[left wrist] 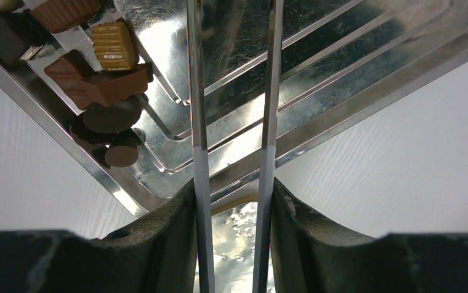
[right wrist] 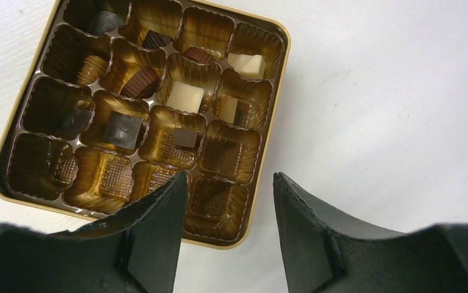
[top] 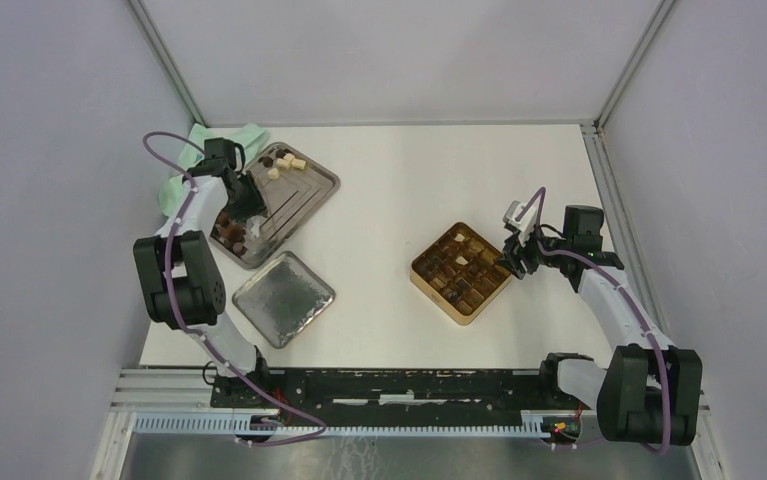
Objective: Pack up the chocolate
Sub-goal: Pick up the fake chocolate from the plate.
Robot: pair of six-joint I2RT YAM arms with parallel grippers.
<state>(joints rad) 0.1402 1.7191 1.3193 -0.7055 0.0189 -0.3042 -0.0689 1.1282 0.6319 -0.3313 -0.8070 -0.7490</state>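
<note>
Loose chocolate pieces lie on a shiny metal tray (top: 304, 195): cream ones (top: 287, 162) at its far end, brown ones (top: 231, 232) at its near left corner, also in the left wrist view (left wrist: 106, 67). My left gripper (top: 246, 203) hovers over this tray, shut on thin metal tweezers (left wrist: 198, 122). Their two blades stand apart and their tips run out of the wrist view. The gold square tin (top: 461, 272) holds several pieces (right wrist: 185, 96) in its cells; other cells are bare. My right gripper (right wrist: 226, 183) is open and empty above the tin's near right corner (top: 515, 255).
A second, bare metal tray (top: 282, 295) lies in front of the first. A mint-green bag (top: 184, 175) sits at the back left beside the left arm. White walls and metal rails bound the table on three sides.
</note>
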